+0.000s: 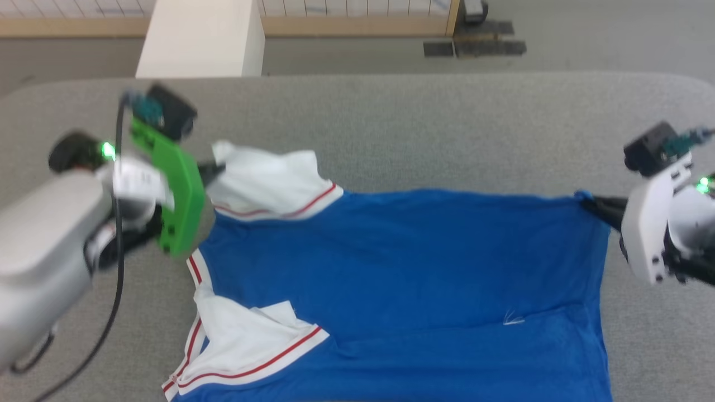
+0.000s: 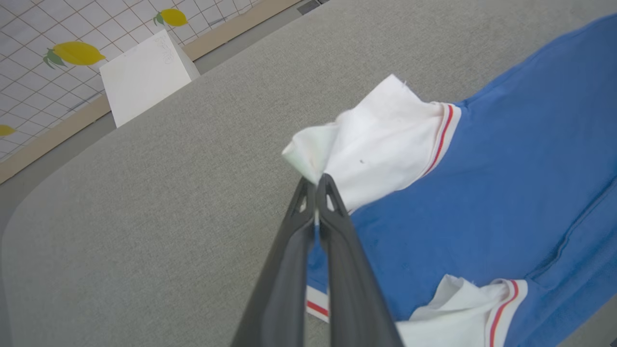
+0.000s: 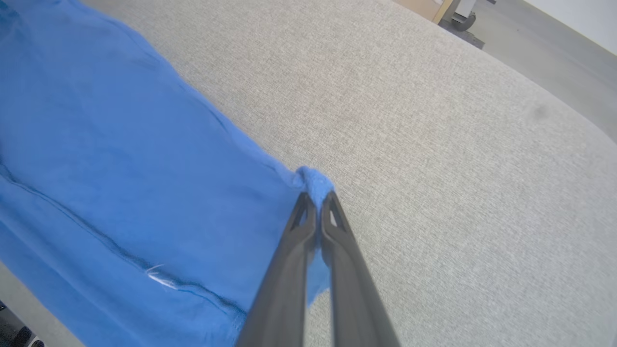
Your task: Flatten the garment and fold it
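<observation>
Two closed grippers hold the garment (image 1: 402, 268) spread on the table (image 1: 447, 123).
The left gripper (image 2: 316, 182) pinches the bunched tip of one white sleeve, and the right gripper (image 3: 316, 195) pinches a blue hem corner. The blue body lies between them, with the second sleeve off to the side of the left gripper.

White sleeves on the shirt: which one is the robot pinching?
The farther sleeve, at the top of the head view: the left gripper is shut on its tip. The nearer sleeve lies untouched.
</observation>
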{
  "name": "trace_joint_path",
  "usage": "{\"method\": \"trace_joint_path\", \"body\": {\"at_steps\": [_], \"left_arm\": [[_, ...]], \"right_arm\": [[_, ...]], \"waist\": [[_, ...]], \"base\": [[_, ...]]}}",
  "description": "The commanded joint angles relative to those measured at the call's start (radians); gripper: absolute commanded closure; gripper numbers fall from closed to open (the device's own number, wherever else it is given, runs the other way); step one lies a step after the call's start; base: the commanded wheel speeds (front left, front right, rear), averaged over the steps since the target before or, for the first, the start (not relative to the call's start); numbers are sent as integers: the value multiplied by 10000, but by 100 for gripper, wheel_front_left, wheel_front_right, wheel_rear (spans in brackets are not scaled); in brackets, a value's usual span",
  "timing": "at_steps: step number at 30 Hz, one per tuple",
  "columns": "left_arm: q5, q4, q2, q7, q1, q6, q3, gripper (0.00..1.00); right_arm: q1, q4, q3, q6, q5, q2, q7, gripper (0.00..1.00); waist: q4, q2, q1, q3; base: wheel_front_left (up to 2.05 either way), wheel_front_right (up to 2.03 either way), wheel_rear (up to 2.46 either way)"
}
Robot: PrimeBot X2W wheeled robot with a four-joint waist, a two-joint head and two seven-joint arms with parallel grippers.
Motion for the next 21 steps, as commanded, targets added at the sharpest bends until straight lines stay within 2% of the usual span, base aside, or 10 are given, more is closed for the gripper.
{"method": "trace_joint_path", "body": {"at_steps": [1,7,10,12,17,21], "left_arm": [[80,-342,222,-115,467,188,-38,100],[90,-1998,1088,-420,2226,999,-127,100],[-45,-2720,1354,-566,3416,1458,-165,100],[-36,-2845,1431,-571,3958,1584,-180,100],[-120,-2672,1211,-654,5025,1747,-198,100],[-279,-2029,812,-870,5448,1654,-201,100]], "right_arm": [[298,-102,47,-17,23,-144,-188,100],[1424,-546,59,-17,77,-710,-860,100],[2312,-748,9,-17,138,-978,-1182,100],[2766,-773,-28,-17,175,-1003,-1340,100],[3710,-641,-73,-17,116,-757,-1554,100],[4109,-176,-161,-17,-201,-312,-1685,100]], "waist": [[13,0,1,-587],[217,0,1,-976],[343,0,1,-1114],[389,0,1,-1115],[498,0,1,-910],[538,0,1,-673]], "base": [[0,0,0],[0,0,0],[0,0,0],[0,0,0],[0,0,0],[0,0,0]]}}
